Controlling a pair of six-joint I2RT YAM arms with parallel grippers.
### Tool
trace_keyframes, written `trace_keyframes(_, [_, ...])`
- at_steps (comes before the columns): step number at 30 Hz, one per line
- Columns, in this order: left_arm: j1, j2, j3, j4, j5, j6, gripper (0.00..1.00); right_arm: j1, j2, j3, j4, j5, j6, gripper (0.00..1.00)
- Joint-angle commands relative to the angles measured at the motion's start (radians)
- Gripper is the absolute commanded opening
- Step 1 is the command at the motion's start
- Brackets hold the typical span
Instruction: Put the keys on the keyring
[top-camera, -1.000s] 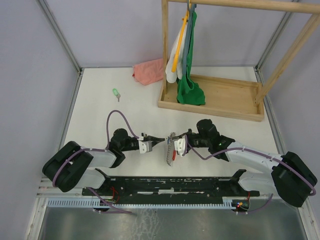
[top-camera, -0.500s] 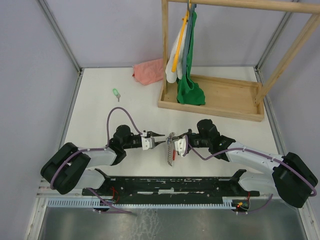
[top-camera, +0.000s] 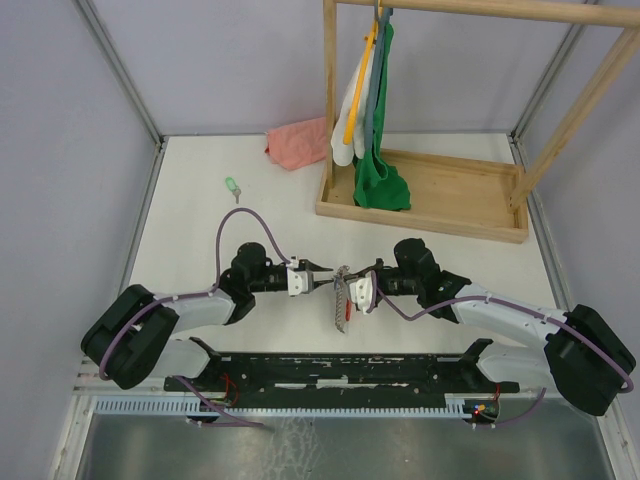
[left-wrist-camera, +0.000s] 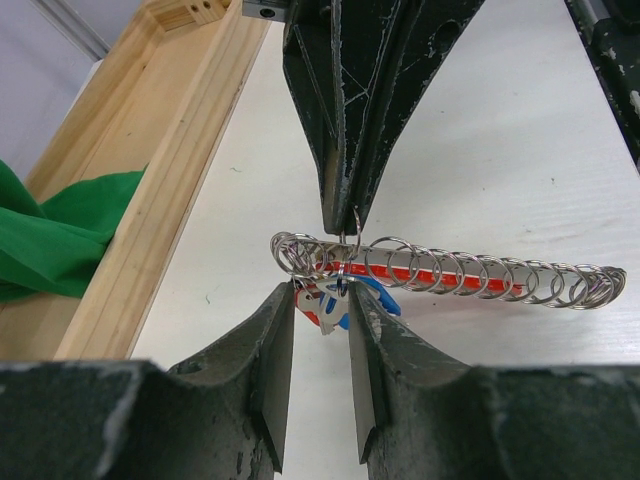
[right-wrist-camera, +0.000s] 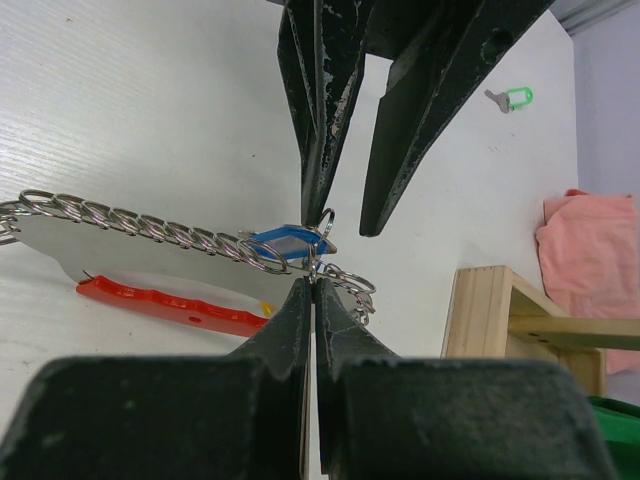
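Observation:
The keyring, a silvery chain of rings with a red strap, hangs between my two grippers above the table. My right gripper is shut on its small ring; the blue key hangs at that ring. In the left wrist view the chain runs right and the blue key sits between my open left fingertips. My left gripper faces the right one, jaws apart around the key. The light green key lies far left on the table.
A pink cloth lies at the back. A wooden rack base with hanging green and white garments stands at the back right, close behind the grippers. The table's side walls rise on both sides.
My left gripper has moved only slightly, with its tips at the blue key. The right gripper and keyring have barely moved.

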Motion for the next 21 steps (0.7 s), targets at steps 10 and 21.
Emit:
trace_keyframes(10, [0.008,0.026,0.057,-0.020,0.073,0.034,0.25,-0.001,-0.026,0.035,0.025,-0.037,-0.005,0.01])
trace_keyframes(21, [0.008,0.029,0.065,-0.037,0.084,0.035,0.03,-0.001,-0.022,0.033,0.036,-0.033,0.001,0.01])
